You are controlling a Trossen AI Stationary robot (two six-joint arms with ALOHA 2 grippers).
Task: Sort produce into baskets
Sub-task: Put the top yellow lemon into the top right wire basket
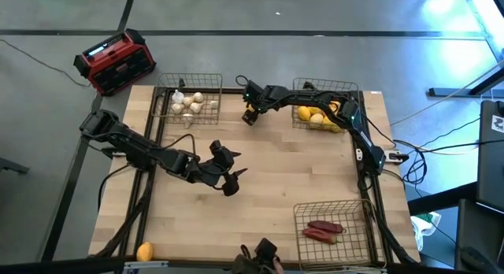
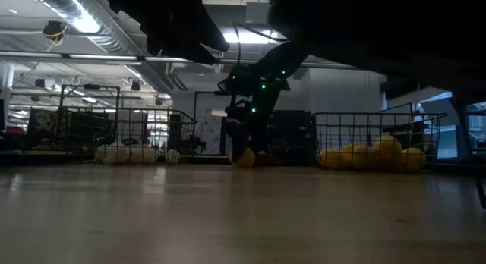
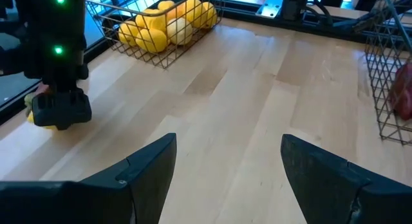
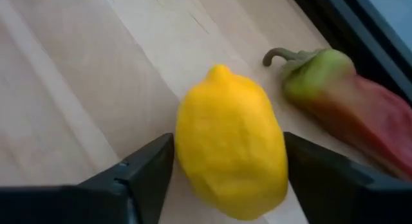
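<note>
Here the lemon [image 4: 230, 141] lies between the right gripper [image 4: 228, 169] jaws

Three wire baskets [image 1: 187, 83] are counted in the overhead picture: two along the upper edge of the table and one at the lower right. About seven whitish bulbs [image 1: 189, 103] are seen in the upper left basket. Roughly five yellow fruits [image 1: 315, 116] are piled in the upper right basket; an exact count cannot be made. Two red peppers [image 1: 323, 230] are seen in the lower right basket. One orange fruit [image 1: 145, 252] is counted at the lower left. One lemon [image 4: 230, 143] is counted between the right arm's fingers, and one pepper beside it. Two arms are counted.
</note>
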